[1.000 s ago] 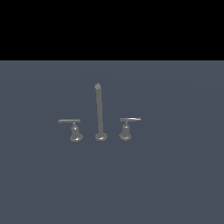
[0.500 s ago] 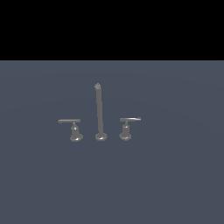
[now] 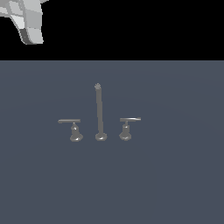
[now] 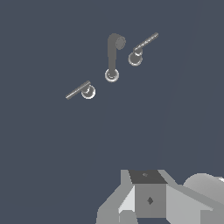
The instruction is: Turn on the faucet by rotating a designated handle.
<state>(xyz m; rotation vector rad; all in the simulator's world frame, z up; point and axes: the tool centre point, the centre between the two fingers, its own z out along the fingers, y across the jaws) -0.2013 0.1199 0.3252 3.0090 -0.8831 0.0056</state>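
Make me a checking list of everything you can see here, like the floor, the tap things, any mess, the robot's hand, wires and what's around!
Surface: plain dark blue-grey floor.
Faucet: tall thin spout post standing upright between two levers.
Handle: dark flat bar on a flared base, on the exterior view's left, untouched.
Twin lever: lighter, bright-tipped bar, on the exterior view's right.
Clutter: nothing seen.
Hand: part of the robot arm shows at the exterior view's top left, far from the faucet; fingers not clear, open or shut cannot be told.
Cables: nothing seen.
Surroundings: black background.
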